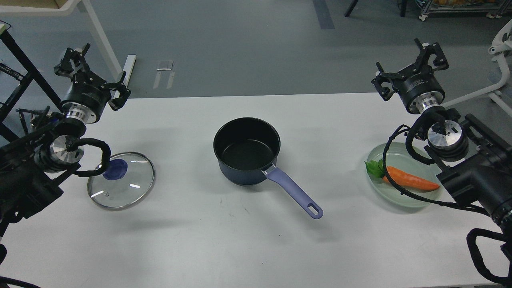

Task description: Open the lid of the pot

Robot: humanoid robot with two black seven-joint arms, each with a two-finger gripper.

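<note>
Glass lid [121, 180] lies flat on the white table [256, 248], well apart from the uncovered pot [247, 150], so opening appears done; left gripper [93, 76] and right gripper [410, 66] hang empty, fingers spread, nothing evidently left.

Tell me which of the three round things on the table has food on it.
The pale green plate on the right: an orange carrot lies on it. The black pot in the middle is empty, and the glass lid on the left lies bare.
</note>
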